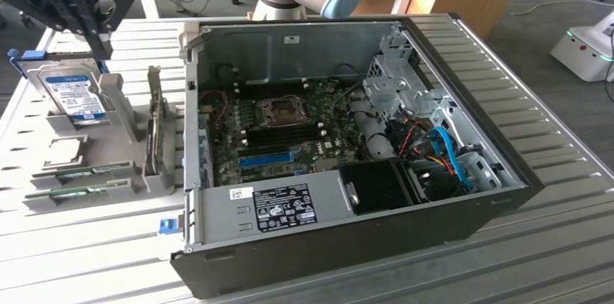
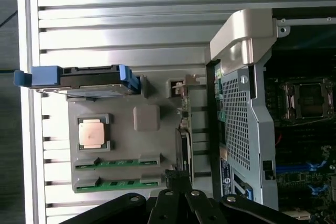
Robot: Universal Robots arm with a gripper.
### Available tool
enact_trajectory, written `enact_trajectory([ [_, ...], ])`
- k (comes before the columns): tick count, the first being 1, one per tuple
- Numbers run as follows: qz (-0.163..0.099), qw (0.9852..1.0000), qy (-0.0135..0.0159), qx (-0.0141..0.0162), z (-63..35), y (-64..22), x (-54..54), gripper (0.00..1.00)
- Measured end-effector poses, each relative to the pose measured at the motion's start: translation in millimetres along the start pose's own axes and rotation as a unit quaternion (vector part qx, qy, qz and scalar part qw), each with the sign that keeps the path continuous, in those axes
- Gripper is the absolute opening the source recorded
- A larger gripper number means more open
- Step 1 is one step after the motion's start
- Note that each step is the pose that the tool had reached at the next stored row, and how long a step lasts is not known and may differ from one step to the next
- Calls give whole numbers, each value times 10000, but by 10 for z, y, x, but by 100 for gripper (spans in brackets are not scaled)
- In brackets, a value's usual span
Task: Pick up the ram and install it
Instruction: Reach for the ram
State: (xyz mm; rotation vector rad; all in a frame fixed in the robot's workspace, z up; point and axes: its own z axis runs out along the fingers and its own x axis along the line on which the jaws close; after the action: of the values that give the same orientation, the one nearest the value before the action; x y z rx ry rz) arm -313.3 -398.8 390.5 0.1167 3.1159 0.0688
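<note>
Open computer case (image 1: 384,243) beside tray (image 2: 131,140) of ram sticks (image 1: 82,172) and hard drive (image 1: 75,92), tool (image 1: 101,51) closed, apparently empty, raised over tray

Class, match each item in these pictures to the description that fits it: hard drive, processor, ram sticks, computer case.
Items
1. hard drive
2. processor
3. ram sticks
4. computer case

Descriptions
A. open, motherboard exposed
B. two thin green boards slotted in the grey holder
C. standing upright, blue-framed
D. square, lying flat, metal top

Pairs: 1-C, 2-D, 3-B, 4-A
</note>
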Motion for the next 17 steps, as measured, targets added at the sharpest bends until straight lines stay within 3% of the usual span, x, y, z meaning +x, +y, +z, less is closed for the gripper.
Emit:
enact_trajectory([
  [17, 1, 10000, 28, 2, 6, -27, 345, 11],
])
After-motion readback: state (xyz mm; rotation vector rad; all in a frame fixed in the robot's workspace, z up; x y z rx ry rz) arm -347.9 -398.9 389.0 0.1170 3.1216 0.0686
